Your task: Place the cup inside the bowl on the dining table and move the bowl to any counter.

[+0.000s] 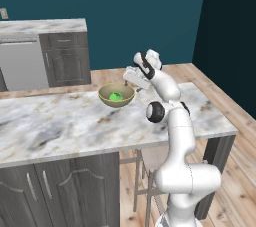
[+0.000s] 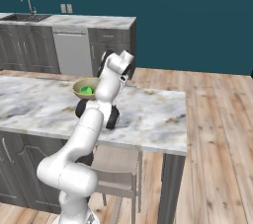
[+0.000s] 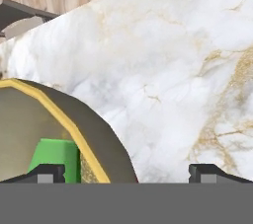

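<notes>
Item: cup (image 3: 55, 159) inside bowl (image 3: 94, 134) on tabletop (image 3: 173, 70); I see my jaws wide, empty, straddling the bowl's rim.

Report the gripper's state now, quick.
Gripper: open and holding nothing, poised over the bowl's rim; the cup sits inside the bowl.
</notes>
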Robot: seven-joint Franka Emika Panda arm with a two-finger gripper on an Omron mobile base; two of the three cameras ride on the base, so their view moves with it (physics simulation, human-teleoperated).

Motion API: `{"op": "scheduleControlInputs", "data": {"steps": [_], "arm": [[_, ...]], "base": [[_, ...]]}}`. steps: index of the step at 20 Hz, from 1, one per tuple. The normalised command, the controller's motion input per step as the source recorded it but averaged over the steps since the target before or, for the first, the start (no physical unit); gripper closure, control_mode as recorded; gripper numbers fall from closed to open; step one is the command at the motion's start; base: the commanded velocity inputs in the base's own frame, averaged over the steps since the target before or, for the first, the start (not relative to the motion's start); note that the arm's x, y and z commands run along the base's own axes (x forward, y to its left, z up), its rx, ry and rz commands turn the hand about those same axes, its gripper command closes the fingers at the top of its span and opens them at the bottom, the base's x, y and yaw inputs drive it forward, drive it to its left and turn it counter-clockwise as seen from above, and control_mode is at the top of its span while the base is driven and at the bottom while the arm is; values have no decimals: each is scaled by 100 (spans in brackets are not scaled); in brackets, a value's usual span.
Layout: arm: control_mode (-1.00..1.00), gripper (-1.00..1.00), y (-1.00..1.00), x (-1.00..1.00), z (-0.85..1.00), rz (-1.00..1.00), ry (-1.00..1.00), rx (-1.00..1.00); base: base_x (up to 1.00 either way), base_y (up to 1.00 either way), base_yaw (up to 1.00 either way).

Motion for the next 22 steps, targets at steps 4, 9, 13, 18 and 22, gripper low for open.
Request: {"op": "scheduleControlInputs", "data": {"steps": [4,9,13,18,22], "arm": [[-100,-100,0,-3,-13,1,0,0],[-100,-100,0,-3,-11,1,0,0],[-100,-100,0,-6,-2,1,0,0],[-100,-100,1,-2,-8,1,0,0],[-100,-100,4,-1,-19,1,0,0]], "base": [[0,0,0],[0,0,0],[0,0,0],[0,0,0],[0,0,0]]}}
